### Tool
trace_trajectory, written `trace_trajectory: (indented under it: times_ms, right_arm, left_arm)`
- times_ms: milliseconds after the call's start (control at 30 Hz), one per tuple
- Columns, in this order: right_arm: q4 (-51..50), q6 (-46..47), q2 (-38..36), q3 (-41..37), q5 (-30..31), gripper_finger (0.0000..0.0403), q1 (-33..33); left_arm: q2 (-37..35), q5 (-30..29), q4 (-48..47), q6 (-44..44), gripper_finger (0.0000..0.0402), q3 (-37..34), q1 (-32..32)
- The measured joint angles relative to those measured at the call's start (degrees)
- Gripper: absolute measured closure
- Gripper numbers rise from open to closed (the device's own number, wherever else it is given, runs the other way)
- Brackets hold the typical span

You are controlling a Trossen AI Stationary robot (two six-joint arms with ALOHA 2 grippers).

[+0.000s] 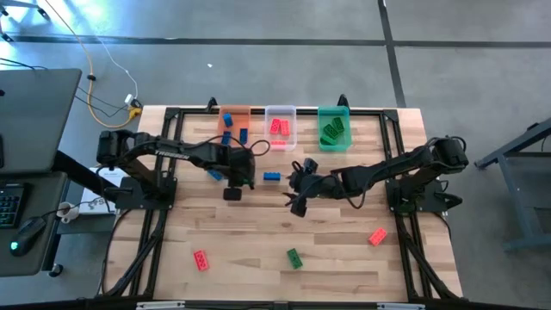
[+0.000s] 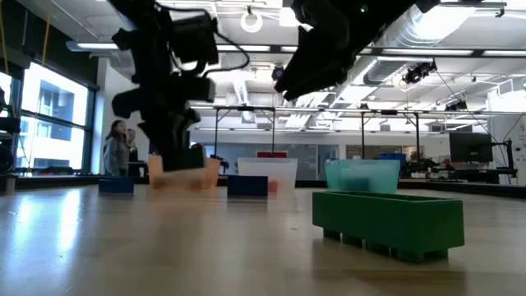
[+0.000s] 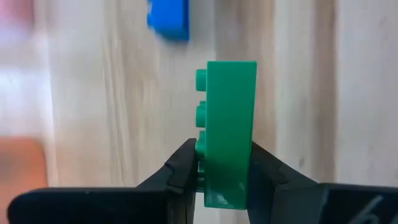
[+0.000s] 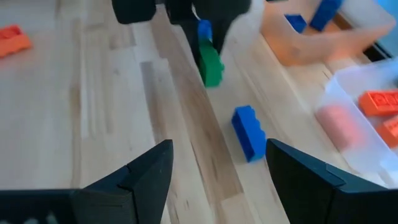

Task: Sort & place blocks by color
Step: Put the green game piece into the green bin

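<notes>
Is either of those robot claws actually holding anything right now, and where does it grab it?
Yes. The left gripper is shut on a green block, pinching one end between its fingers, the rest sticking out. The right gripper is open and empty.

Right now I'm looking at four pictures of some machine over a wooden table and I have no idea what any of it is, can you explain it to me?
It is a robot with two dark arms at a wooden table, sorting toy bricks by colour. One picture looks straight down, one looks level across the tabletop, and two come from cameras on the arms' wrists. At the far edge stand three bins: orange, clear and green, already holding some bricks. Loose bricks lie about, such as a blue brick, a red brick and a green one. The left gripper has its fingers shut on a green brick. The right gripper is open and empty.
</notes>
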Motion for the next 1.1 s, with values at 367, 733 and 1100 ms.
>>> trace_trajectory:
  times_ms: [367,733,1100]
  right_arm:
    - [6.2,-6.6,0.0,0.0,-3.2,0.0157,0.0]
    - [6.2,-7.1,0.0,0.0,-4.1,0.0157,0.0]
    - [8.0,-6.6,0.0,0.0,-3.4,0.0245,0.0]
  left_arm:
    - [0.0,-0.6,8.1,-1.6,0.0334,6.2,-6.7]
    - [0.0,-1.3,13.8,-0.9,0.0333,10.5,-10.1]
    - [-0.1,-2.1,17.0,-0.9,0.0332,11.7,-10.3]
